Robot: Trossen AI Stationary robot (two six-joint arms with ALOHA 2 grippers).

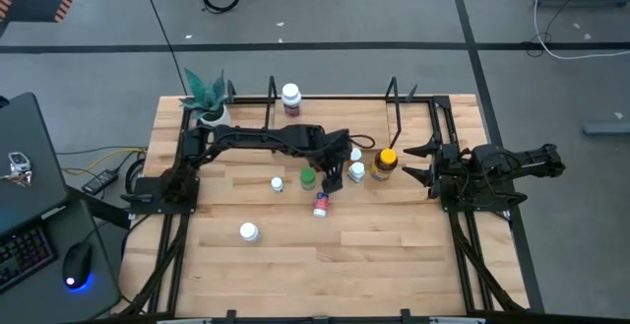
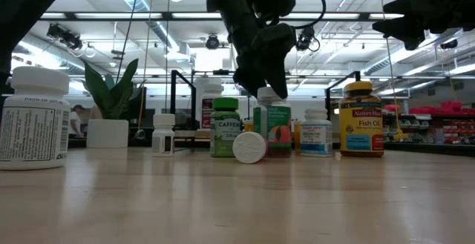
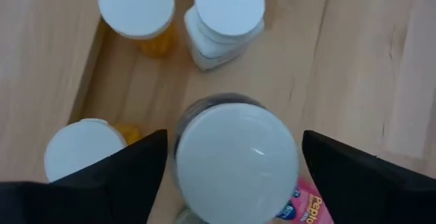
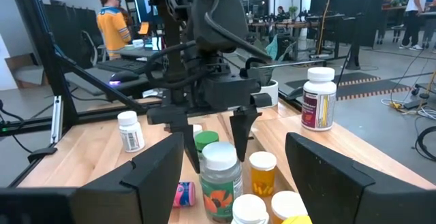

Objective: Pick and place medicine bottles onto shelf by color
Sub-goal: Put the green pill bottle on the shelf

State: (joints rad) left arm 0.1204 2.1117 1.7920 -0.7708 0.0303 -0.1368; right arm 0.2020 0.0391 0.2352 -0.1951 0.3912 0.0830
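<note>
My left gripper (image 3: 235, 142) hangs open over the table's middle, pointing steeply down. Its two fingers (image 4: 187, 132) stand on either side of the white cap of a clear bottle with a green and orange label (image 4: 221, 176), without touching it. A green bottle (image 1: 308, 177) stands right beside it. A red-blue labelled bottle (image 1: 321, 204) lies on its side nearer the front. The amber fish-oil bottle with a yellow cap (image 1: 386, 162) stands to the right. The shelf of black rods (image 1: 335, 97) runs along the far edge, a white bottle (image 1: 290, 96) standing at it. My right gripper (image 1: 418, 162) waits open at the right.
Close around the clear bottle stand two small amber bottles with white caps (image 3: 136, 6) and a white one (image 3: 228, 13). A small white bottle (image 1: 278, 183) and a bigger one (image 1: 248, 231) stand toward the near left. A potted plant (image 1: 209, 97) is at the far left corner.
</note>
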